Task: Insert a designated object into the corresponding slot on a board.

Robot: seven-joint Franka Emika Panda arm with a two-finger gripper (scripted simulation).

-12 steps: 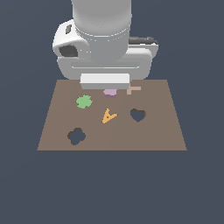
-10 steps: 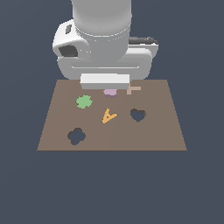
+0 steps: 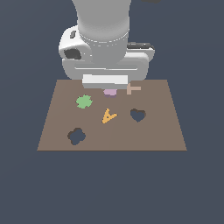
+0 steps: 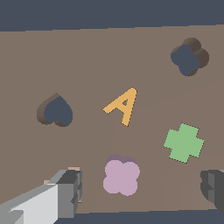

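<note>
In the wrist view the lilac piece [image 4: 121, 176] is seen lying flat on the board [image 4: 87, 57] between the spread, empty fingers [image 4: 70, 192] of the gripper [image 4: 142, 190] — nearer the lower-left one — with the clover slot [image 4: 189, 57] well apart at upper right.

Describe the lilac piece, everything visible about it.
The lilac piece is small, flat and matte pale purple with a rounded four-lobed outline. It lies flat on the brown board, between the open gripper's two fingers, touching neither. In the exterior view the arm partly hides it.
</note>
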